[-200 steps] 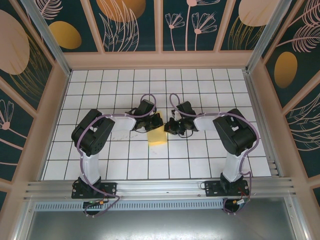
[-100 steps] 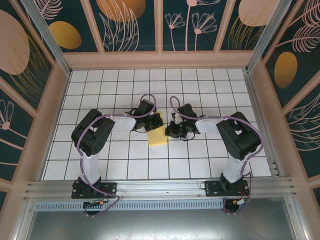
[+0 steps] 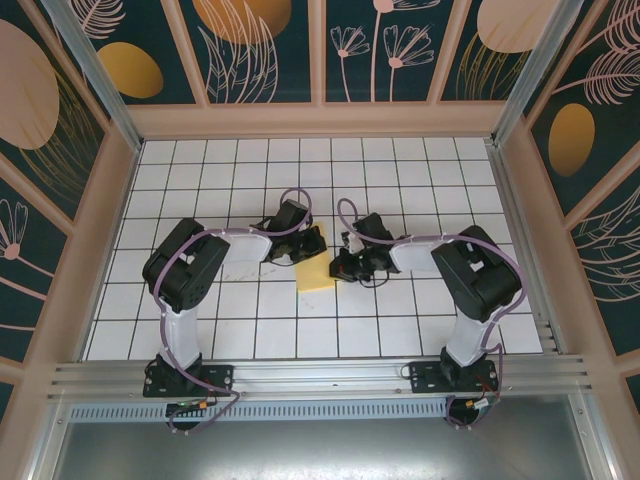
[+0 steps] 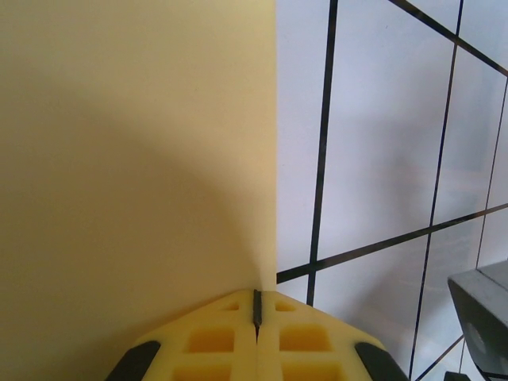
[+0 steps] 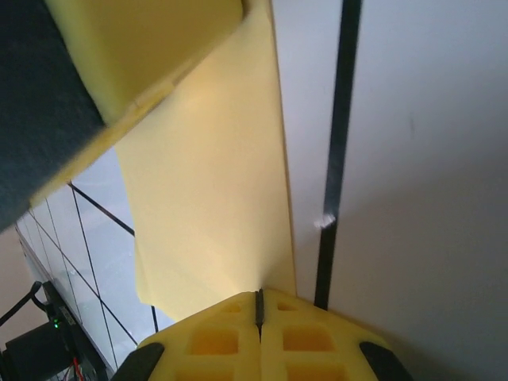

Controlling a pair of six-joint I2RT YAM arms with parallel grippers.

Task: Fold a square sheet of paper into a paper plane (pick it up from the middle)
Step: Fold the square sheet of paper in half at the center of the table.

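Observation:
The square sheet of paper [image 3: 318, 275] is yellow and shows from above as a small upright rectangle on the white tiles between the two arms. My left gripper [image 3: 308, 247] is toward the far end of its right edge and my right gripper [image 3: 338, 268] at its right edge. In the left wrist view the paper [image 4: 135, 159] covers the left half and runs down into the shut fingertips of the left gripper [image 4: 256, 305]. In the right wrist view the paper [image 5: 214, 198] narrows into the shut right gripper [image 5: 258, 305], with a yellow pad of the left gripper [image 5: 143, 48] at the top left.
The floor is white tiles [image 3: 400, 170] with black grid lines, walled in on three sides by patterned panels [image 3: 320, 50]. An aluminium rail [image 3: 320, 375] runs along the near edge by the arm bases. A grey part [image 4: 484, 317] of the right arm pokes in at the lower right.
My right gripper has shifted a little nearer against the paper's right edge. The left gripper and the paper have stayed almost still.

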